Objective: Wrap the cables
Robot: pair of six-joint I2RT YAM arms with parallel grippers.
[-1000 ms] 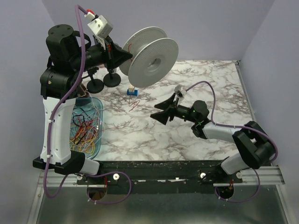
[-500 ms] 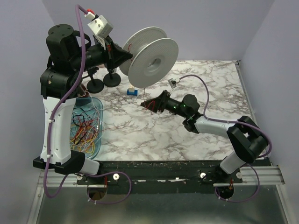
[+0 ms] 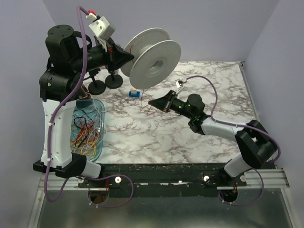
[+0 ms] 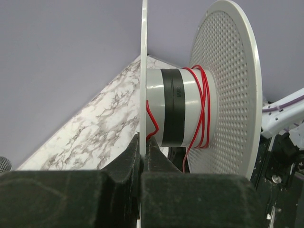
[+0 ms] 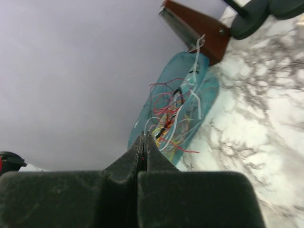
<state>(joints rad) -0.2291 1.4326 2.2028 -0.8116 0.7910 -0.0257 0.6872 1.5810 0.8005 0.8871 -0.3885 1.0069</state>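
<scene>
Right gripper [image 3: 153,103] jaws now closed on red cable [image 4: 207,107], nearer spool [image 3: 156,59]

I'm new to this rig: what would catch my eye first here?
A pale grey spool held in the air at upper centre, one flange clamped by the left gripper, with a red cable wound round its hub. Next, the teal tray at the left edge of the table, holding a tangle of coloured cables. The right gripper is shut mid-table, seemingly pinching the red cable.
</scene>
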